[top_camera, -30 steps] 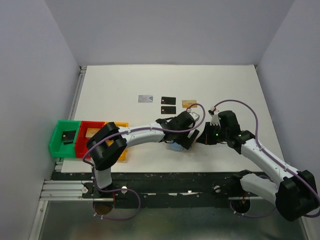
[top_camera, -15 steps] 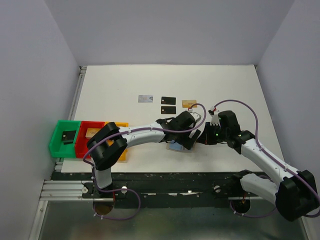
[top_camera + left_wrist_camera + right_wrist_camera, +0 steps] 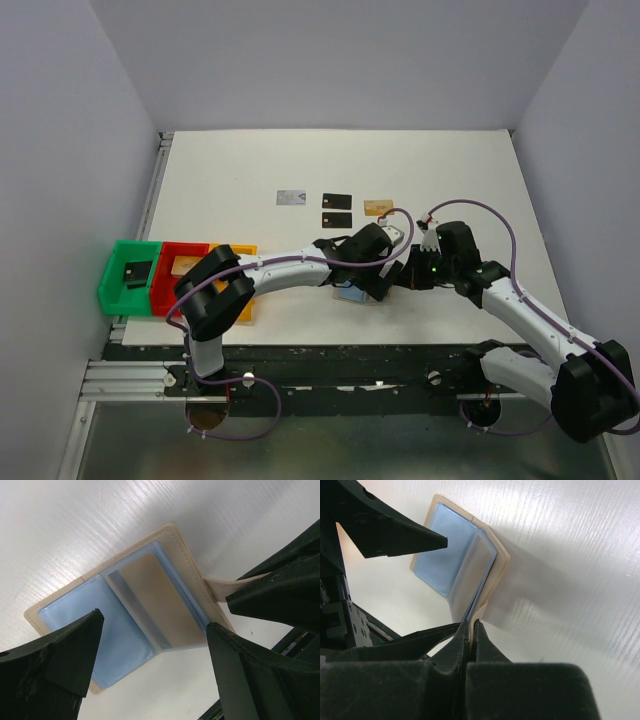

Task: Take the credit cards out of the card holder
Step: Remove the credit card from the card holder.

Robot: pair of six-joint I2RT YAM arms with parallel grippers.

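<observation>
The card holder (image 3: 122,647) is spread open, one gold card (image 3: 150,597) held in its blue-grey inside. Its tab (image 3: 220,587) is pinched by the right hand (image 3: 470,626); the left hand (image 3: 154,624) is held wide, empty.

no readable text, labels or numbers anywhere

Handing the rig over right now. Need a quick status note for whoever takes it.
Left gripper: open, fingers straddling the open card holder, gripping nothing.
Right gripper: shut on the card holder's tab.
Done: four cards out on the table: silver card, two black cards, gold card.
Left: last card, tan-gold, still in the tab-side sleeve.
</observation>
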